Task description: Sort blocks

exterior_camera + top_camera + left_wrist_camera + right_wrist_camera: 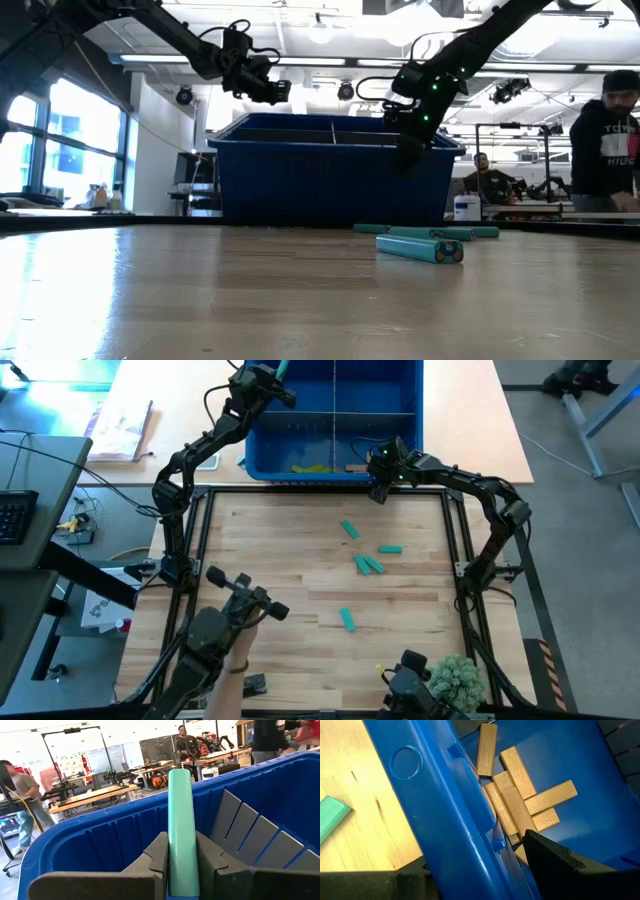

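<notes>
My left gripper hangs level above the far left part of the blue bin, shut on one teal block. My right gripper is open at the bin's near right wall, one finger outside and one inside; I cannot tell whether it touches. Below it, several tan blocks lie on the bin's floor. Yellow-green blocks lie in the neighbouring compartment. Several teal blocks lie flat on the wooden table, one of them nearer the front. My left gripper pinches the teal block's long sides near its rear end between its two fingers. The fingers lie level, and the block runs along them and sticks out well past their tips. It is lifted clear, over the bin's inside.
Grey dividers split the bin into compartments. A black frame borders the tabletop. Two more dark devices and a green tuft stand at the near edge. People are in the room beyond.
</notes>
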